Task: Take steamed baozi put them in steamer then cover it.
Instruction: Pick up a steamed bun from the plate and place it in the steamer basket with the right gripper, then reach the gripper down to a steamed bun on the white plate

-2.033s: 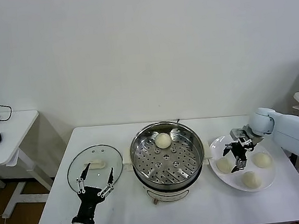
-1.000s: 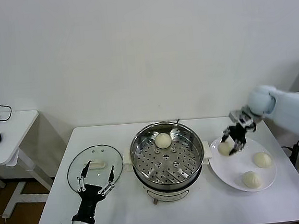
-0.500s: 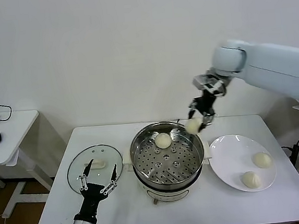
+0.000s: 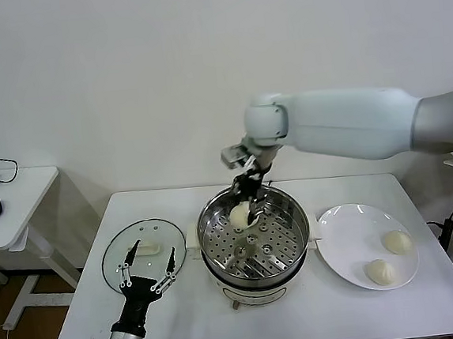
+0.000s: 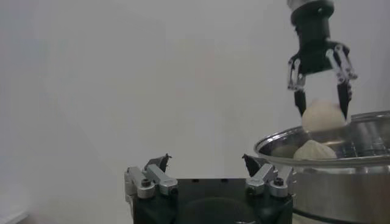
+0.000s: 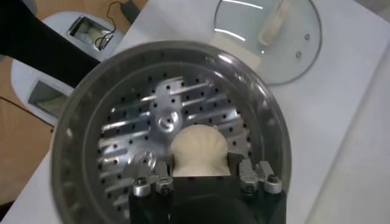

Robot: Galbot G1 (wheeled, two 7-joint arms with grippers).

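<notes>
Where it was nearing the rim, right end effector now over steamer, gripping baozi.

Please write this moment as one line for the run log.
right pincer: shut on baozi, over steamer | left pincer: open, near cover | plate: two baozi | steamer: uncovered

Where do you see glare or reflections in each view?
Head view: tray of the steamer shines in bright patches. Right wrist view: light streaks on the cover. Left wrist view: pale band along the steamer's rim; the baozi looks evenly lit.
</notes>
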